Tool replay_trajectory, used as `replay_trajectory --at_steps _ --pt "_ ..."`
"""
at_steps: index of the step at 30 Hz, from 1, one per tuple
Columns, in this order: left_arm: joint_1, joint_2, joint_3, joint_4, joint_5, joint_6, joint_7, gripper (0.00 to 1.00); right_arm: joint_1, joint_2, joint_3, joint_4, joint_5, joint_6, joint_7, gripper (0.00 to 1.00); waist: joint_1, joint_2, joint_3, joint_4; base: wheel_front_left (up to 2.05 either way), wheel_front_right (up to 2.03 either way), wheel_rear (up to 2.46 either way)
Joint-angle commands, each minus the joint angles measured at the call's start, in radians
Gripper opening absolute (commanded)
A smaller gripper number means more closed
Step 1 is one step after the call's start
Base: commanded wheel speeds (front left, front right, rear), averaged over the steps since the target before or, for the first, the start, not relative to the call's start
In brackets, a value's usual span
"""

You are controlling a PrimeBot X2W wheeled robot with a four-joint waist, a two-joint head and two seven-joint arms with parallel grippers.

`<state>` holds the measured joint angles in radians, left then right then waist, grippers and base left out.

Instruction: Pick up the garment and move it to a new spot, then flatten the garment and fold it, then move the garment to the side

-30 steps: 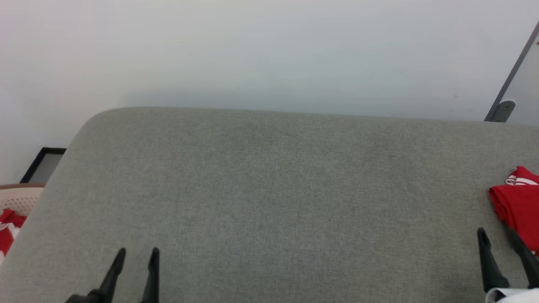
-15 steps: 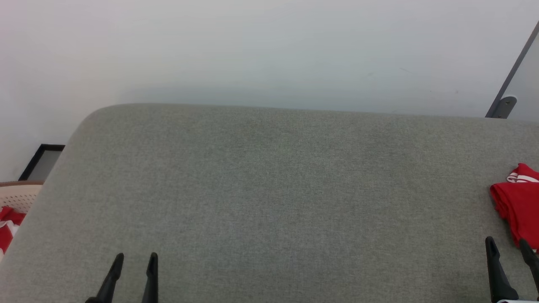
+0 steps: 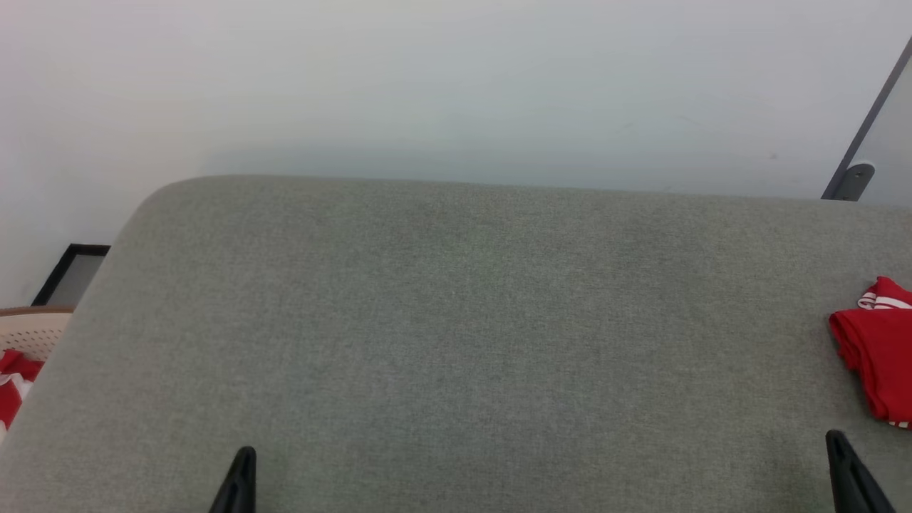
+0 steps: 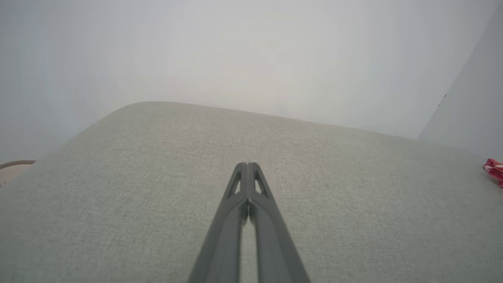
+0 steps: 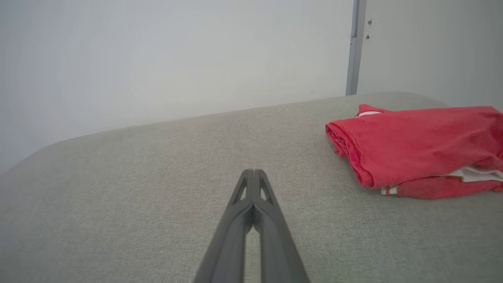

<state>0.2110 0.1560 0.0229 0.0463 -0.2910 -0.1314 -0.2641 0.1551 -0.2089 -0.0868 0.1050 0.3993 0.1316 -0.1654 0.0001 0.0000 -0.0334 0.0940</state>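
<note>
Garment point(image 3: 873, 349), bright red, lies folded on the right end of the bench point(image 3: 456, 320), cut off by the right edge of our head view, with a striped white cuff at its far corner. Our right wrist view gives more of the garment point(image 5: 412, 145): a flat stack with its folded edge facing left and a strip of white peeping out along the near side. Our left wrist view catches just a red scrap of it point(image 4: 494, 169) far to the right.

From the head each tool is a single dark tip at the bottom edge, the left tool point(image 3: 242, 470) and the right tool point(image 3: 844, 463). The wrist views settle their state: the left tool point(image 4: 246, 165) and the right tool point(image 5: 254, 171) both have their fingers pressed together on nothing, over bare fabric. The right tool is near the garment, to its left, and apart from it.

Off the bench's left side stands a beige perforated basket point(image 3: 32, 331) with red-and-white cloth point(image 3: 11, 388) in it.

The bench is covered in grey woven fabric and has a rounded far-left corner. A pale wall point(image 3: 427, 85) rises behind it, with a dark-framed panel point(image 3: 71, 274) low on the left and a grey post point(image 5: 355, 47) on the far right.
</note>
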Motion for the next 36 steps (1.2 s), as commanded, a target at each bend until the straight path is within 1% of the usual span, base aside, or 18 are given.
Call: replay_trajectory --at_steps 1,18,36 --pt "-0.008 0.0 0.001 -0.003 -0.036 0.001 0.007 0.0 -0.01 0.002 -0.002 -0.001 0.031 0.0 0.007 0.0 0.0 0.0 0.001 -0.001 0.0 0.0 0.0" --pt "-0.08 -0.012 0.007 0.045 -0.336 0.001 0.079 0.0 -0.069 0.036 -0.008 0.029 0.295 0.0 0.068 0.0 0.0 0.0 0.005 -0.014 0.0 0.0 0.0" --pt "-0.142 -0.026 0.016 0.082 -0.592 0.001 0.143 0.0 -0.12 0.067 -0.014 0.055 0.523 0.0 0.121 0.0 0.0 0.0 0.011 -0.028 0.0 0.0 0.0"
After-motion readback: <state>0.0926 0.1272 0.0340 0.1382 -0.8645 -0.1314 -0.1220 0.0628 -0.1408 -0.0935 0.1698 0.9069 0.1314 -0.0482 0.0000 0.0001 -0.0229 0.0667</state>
